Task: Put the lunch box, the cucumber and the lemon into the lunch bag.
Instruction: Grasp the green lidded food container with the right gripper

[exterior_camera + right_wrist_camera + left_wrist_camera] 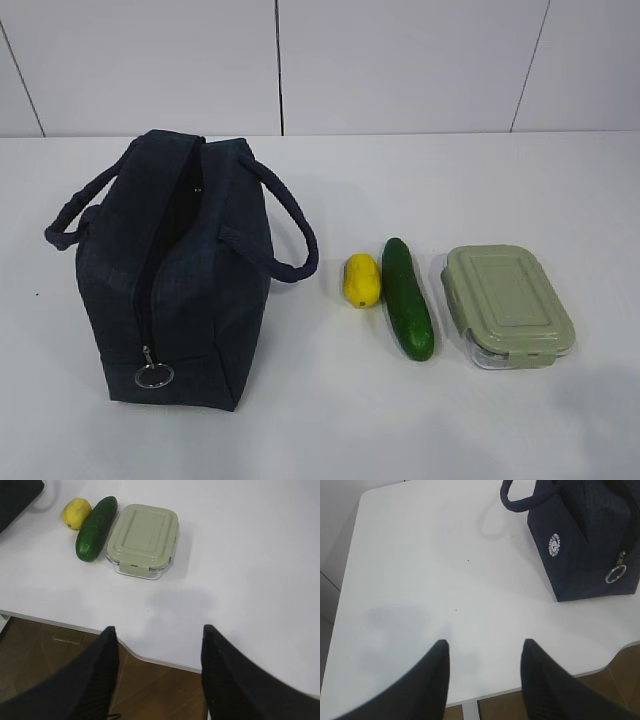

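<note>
The dark navy lunch bag stands on the left of the table with its top zipper parted; its ring pull hangs at the near end. To its right lie the yellow lemon, the dark green cucumber and the lunch box with its sage-green lid, side by side. My left gripper hovers open and empty above the table's near edge, with the lunch bag far ahead to the right. My right gripper is open and empty too, well short of the lunch box, cucumber and lemon.
The white table ends at a curved near edge, with brown floor below. A white panelled wall stands behind the table. Neither arm shows in the exterior view.
</note>
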Available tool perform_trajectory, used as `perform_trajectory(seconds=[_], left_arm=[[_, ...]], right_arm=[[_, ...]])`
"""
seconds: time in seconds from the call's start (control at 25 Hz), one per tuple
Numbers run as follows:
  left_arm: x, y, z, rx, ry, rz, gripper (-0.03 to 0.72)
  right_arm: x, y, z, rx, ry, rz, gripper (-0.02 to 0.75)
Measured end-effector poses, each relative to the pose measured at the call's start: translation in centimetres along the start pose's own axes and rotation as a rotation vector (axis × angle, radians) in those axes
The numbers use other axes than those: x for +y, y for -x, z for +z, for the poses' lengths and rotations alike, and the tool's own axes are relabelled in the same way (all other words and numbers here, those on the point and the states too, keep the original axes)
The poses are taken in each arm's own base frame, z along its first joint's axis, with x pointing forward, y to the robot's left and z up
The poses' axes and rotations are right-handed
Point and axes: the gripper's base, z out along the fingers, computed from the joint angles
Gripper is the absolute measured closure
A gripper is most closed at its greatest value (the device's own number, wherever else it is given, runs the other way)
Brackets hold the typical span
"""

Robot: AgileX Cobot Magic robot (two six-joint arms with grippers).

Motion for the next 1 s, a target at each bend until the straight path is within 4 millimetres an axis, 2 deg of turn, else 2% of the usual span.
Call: perform_trajectory(seconds=[1.0], left_arm=[[0.0, 0.0, 0.0, 0.0, 0.0, 0.0, 0.367]], right_arm=[[0.0, 0.0, 0.0, 0.0, 0.0, 0.0, 0.336]])
